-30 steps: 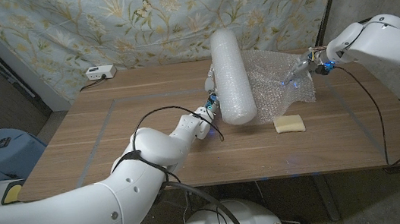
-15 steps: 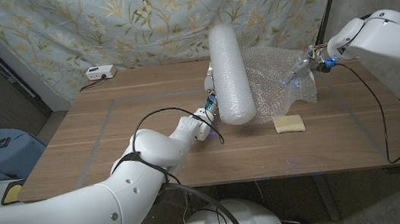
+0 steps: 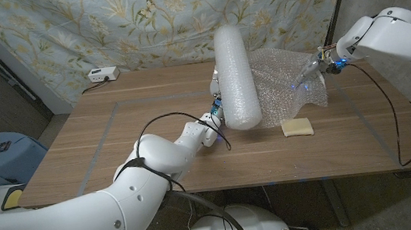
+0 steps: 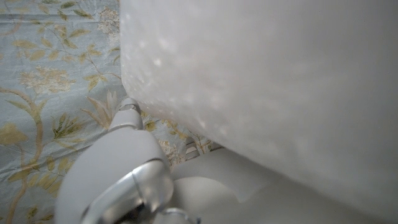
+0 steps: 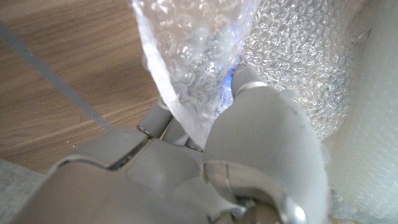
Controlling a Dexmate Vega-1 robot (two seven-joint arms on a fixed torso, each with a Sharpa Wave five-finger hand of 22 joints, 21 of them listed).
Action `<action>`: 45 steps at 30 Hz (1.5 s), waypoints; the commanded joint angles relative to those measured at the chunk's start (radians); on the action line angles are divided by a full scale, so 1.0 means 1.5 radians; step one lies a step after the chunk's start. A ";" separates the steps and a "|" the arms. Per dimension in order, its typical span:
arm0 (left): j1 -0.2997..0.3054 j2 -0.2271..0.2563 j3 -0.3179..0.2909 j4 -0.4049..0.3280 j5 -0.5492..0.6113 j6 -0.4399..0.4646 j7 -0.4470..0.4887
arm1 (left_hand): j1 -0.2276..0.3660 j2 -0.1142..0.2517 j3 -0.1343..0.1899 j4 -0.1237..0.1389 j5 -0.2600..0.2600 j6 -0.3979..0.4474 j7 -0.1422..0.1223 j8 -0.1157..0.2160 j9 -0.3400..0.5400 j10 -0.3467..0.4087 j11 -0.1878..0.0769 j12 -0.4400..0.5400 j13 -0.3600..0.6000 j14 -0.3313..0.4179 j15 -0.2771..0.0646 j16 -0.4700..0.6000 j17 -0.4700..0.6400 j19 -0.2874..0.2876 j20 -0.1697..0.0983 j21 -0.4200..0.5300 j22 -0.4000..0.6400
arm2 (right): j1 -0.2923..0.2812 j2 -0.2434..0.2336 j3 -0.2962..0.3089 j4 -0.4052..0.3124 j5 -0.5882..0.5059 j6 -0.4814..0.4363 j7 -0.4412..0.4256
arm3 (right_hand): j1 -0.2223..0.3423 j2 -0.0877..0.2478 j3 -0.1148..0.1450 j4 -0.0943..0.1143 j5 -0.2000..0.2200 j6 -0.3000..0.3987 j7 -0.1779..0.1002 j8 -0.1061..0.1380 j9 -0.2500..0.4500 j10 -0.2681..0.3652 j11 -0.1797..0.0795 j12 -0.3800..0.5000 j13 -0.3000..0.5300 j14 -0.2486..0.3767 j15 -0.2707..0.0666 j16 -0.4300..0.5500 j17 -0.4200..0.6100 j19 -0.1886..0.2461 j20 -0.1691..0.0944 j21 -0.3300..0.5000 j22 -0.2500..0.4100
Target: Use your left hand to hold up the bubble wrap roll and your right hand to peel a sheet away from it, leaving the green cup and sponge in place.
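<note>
Roll: the white cylindrical bubble wrap roll (image 3: 236, 77) is held nearly level above the brown wooden table (image 3: 114, 142), pointing away from the robot.
Left hand: the left hand (image 3: 217, 104) grips the roll's lower part from the side.
Right hand: the right hand (image 3: 312, 70) pinches the edge of the clear bubble wrap sheet (image 3: 284, 86), drawn out sideways from the roll.
Sponge: the pale yellow rectangular sponge (image 3: 296, 126) lies on the table just beneath the sheet.

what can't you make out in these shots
- Green cup: not made out in the head view; the bubble wrap roll and peeled sheet may cover it.
- Left hand, head view: mostly behind the roll, grip unclear.
- Right hand, head view: too small; the right wrist view shows it pinching the sheet.
</note>
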 commanded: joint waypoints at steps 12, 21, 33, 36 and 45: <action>0.030 0.071 0.217 -0.003 -0.228 0.067 -0.089 | -0.007 -0.003 0.005 -0.001 0.003 0.020 0.000 0.003 0.003 0.016 0.004 0.006 0.004 0.011 -0.002 0.003 0.001 0.009 0.000 -0.001 0.001 | 0.054 0.025 -0.055 0.037 -0.036 0.001 0.063 | -0.004 0.001 0.006 0.001 -0.002 0.008 0.000 -0.005 0.005 0.003 -0.001 -0.005 0.002 0.003 -0.004 -0.004 0.004 -0.007 -0.014 0.008 0.002; 0.148 0.066 0.358 -0.212 -0.420 0.107 0.066 | -0.011 -0.004 0.008 0.000 0.003 0.037 0.000 0.003 0.003 0.029 0.004 0.005 0.005 0.021 -0.002 0.004 0.001 0.018 0.000 0.000 0.001 | 0.053 0.026 -0.053 0.042 -0.036 0.002 0.068 | -0.004 0.001 0.007 0.001 -0.002 0.009 0.000 -0.006 0.007 0.003 0.000 -0.006 0.004 0.004 -0.004 -0.006 0.004 -0.009 -0.013 0.011 0.001; 0.175 0.106 0.465 -0.250 -0.554 0.057 0.140 | -0.013 -0.007 0.013 0.000 0.003 0.058 0.000 0.003 0.003 0.040 0.003 0.005 0.006 0.023 -0.002 0.003 0.001 0.024 0.000 -0.002 0.000 | 0.056 0.030 -0.059 0.050 -0.040 0.006 0.077 | -0.005 0.000 0.008 0.001 -0.002 0.011 0.000 -0.009 0.008 0.005 -0.001 -0.009 0.004 0.004 -0.004 -0.009 0.005 -0.009 -0.014 0.016 0.001; 0.181 0.111 0.481 -0.261 -0.581 0.051 0.156 | -0.014 -0.007 0.014 0.000 0.003 0.063 0.000 0.003 0.003 0.042 0.003 0.005 0.007 0.024 -0.002 0.003 0.000 0.025 0.000 -0.002 0.000 | 0.058 0.031 -0.061 0.053 -0.042 0.008 0.079 | -0.005 0.000 0.008 0.001 -0.002 0.011 0.000 -0.009 0.008 0.004 0.000 -0.009 0.006 0.004 -0.004 -0.010 0.005 -0.010 -0.014 0.016 0.001; 0.208 0.118 0.518 -0.308 -0.641 0.028 0.215 | -0.019 -0.008 0.020 -0.001 0.004 0.074 0.000 0.003 0.003 0.052 0.002 0.007 0.009 0.030 -0.003 0.002 0.000 0.033 0.000 -0.001 0.000 | 0.062 0.031 -0.066 0.056 -0.048 0.008 0.088 | -0.005 0.000 0.009 0.001 -0.002 0.011 -0.001 -0.011 0.010 0.005 0.000 -0.010 0.007 0.006 -0.004 -0.010 0.006 -0.011 -0.014 0.019 0.001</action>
